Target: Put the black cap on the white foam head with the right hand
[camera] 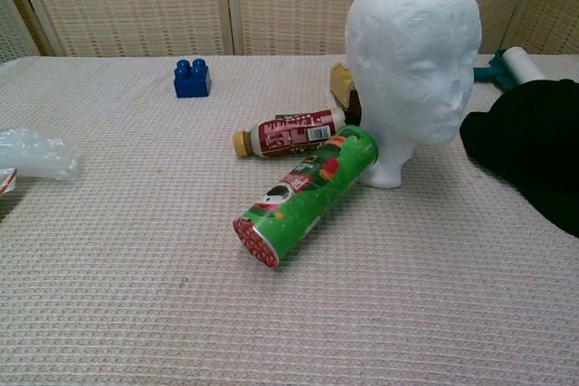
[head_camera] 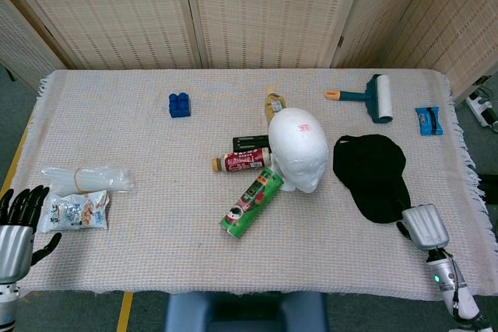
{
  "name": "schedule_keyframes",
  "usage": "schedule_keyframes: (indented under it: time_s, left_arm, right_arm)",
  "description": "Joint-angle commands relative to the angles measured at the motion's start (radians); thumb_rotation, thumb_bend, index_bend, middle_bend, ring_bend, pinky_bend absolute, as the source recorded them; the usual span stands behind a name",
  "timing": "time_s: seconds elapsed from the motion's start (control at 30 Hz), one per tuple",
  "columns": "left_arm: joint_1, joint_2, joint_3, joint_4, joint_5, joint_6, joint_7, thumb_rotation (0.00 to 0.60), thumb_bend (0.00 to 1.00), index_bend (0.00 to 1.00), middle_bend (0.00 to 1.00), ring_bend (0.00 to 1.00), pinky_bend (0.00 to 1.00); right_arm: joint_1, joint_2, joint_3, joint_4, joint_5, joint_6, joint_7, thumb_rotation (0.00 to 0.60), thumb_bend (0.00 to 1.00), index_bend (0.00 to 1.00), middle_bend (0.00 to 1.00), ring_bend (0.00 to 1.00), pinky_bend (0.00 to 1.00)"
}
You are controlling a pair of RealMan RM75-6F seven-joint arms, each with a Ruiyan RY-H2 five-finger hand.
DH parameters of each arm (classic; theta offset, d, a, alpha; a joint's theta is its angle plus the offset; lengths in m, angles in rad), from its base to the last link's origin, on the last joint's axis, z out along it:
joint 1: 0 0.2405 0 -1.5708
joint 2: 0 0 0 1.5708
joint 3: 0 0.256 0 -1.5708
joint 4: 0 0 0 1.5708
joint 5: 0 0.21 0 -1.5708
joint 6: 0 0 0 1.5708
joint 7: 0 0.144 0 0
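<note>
The black cap (head_camera: 371,175) lies flat on the cloth, right of the white foam head (head_camera: 299,148), and does not touch it. The head stands upright, facing the near edge; the chest view shows it large (camera: 413,51), with the cap (camera: 534,146) at the right border. My right hand (head_camera: 424,227) sits at the near right, its back up and fingers stretched toward the cap's near edge, holding nothing. Whether the fingertips touch the cap is unclear. My left hand (head_camera: 17,219) hovers at the near left corner with fingers spread and empty. Neither hand shows in the chest view.
A green chip can (head_camera: 251,203) and a red bottle (head_camera: 243,162) lie against the foam head's left side. Further off are a blue brick (head_camera: 179,104), a lint roller (head_camera: 369,97), a blue packet (head_camera: 428,120), a plastic bag (head_camera: 84,179) and a snack packet (head_camera: 76,211).
</note>
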Motion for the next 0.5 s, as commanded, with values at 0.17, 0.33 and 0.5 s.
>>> schedule_keyframes:
  time_s: [0.17,0.33,0.5]
  left_arm:
    - [0.000,-0.006,-0.003,0.006,-0.002,0.003,0.000,0.600,0.22,0.00,0.14,0.14,0.09]
    - [-0.002,0.007,0.001,-0.007,-0.014,-0.019,-0.002,0.600,0.22,0.00,0.14,0.14,0.09]
    - [-0.003,0.002,-0.007,0.003,-0.015,-0.008,0.001,0.600,0.22,0.00,0.14,0.14,0.09]
  right_arm:
    - [0.010,-0.005,-0.011,0.003,-0.008,0.000,-0.017,0.600,0.23,0.32,1.00,1.00,1.00]
    - [0.017,-0.011,-0.010,0.002,-0.005,0.002,-0.028,0.600,0.23,0.32,1.00,1.00,1.00]
    - [0.026,-0.020,-0.005,0.004,0.003,-0.009,-0.035,0.600,0.24,0.32,1.00,1.00,1.00]
